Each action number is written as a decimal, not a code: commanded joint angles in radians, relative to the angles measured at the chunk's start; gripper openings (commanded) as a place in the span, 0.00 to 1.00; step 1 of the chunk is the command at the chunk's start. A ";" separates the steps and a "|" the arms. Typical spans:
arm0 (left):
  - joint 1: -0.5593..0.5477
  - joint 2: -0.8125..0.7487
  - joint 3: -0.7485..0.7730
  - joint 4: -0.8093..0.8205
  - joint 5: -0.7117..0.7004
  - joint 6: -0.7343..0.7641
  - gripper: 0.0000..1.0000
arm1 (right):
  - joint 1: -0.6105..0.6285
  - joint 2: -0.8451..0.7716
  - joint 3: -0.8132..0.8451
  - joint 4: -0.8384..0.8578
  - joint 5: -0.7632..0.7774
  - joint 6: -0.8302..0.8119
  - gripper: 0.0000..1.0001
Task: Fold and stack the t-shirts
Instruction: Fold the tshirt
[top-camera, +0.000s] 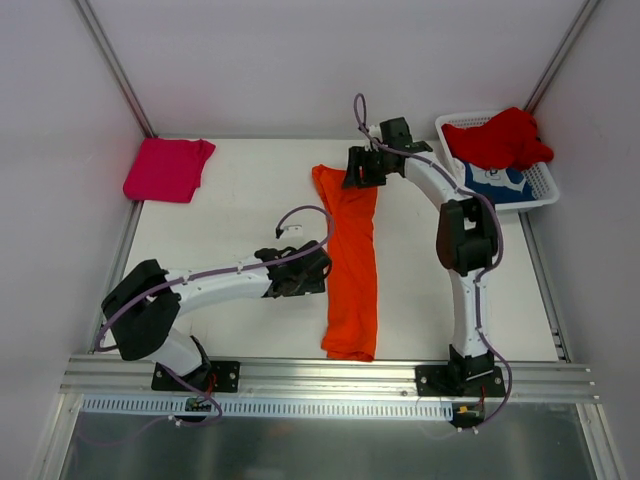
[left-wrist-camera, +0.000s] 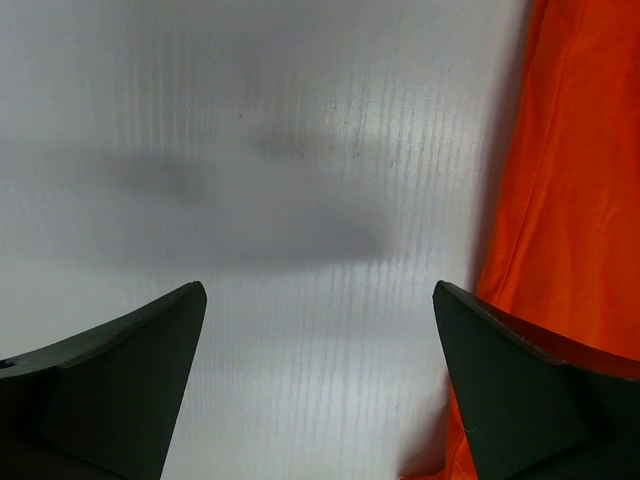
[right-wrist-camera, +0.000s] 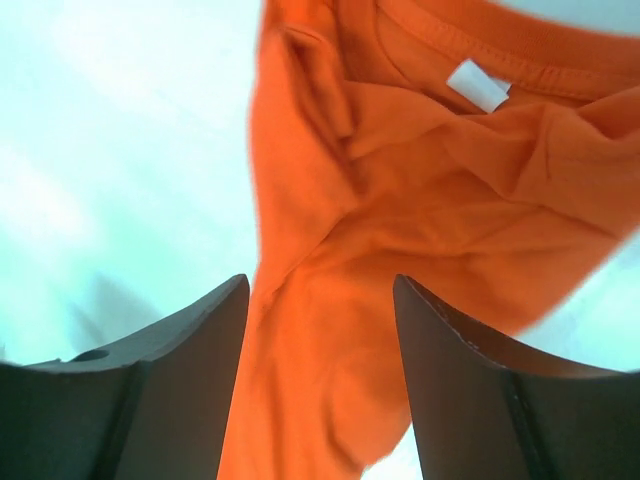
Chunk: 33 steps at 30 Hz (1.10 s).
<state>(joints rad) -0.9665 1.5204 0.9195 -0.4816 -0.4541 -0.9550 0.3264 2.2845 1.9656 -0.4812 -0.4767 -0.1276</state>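
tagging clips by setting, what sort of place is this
Probably a robotics lab cell: bare white walls, two robot arms bolted to an aluminium rail, an orange t-shirt laid on a white table.

A white plastic lattice basket (top-camera: 549, 183) sits at the far right corner of the white bench (top-camera: 240, 200), an aluminium rail (top-camera: 330, 375) runs along its near edge, and pale walls (top-camera: 300, 60) enclose its other sides.

Narrow orange t-shirt (top-camera: 352, 270) mid-table, magenta t-shirt (top-camera: 168, 168) far-left
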 joint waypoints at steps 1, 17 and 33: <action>0.008 -0.066 -0.016 0.011 -0.026 0.045 0.99 | 0.005 -0.239 -0.052 0.032 0.035 -0.033 0.63; -0.063 -0.114 -0.148 0.055 0.123 0.010 0.97 | 0.062 -0.832 -0.787 0.119 0.269 0.057 0.63; -0.159 -0.141 -0.231 0.212 0.204 -0.088 0.97 | 0.336 -1.247 -1.203 0.067 0.664 0.236 0.63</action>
<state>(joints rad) -1.1141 1.4288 0.7242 -0.3180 -0.2729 -1.0016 0.6125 1.1053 0.8078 -0.3904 0.0334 0.0357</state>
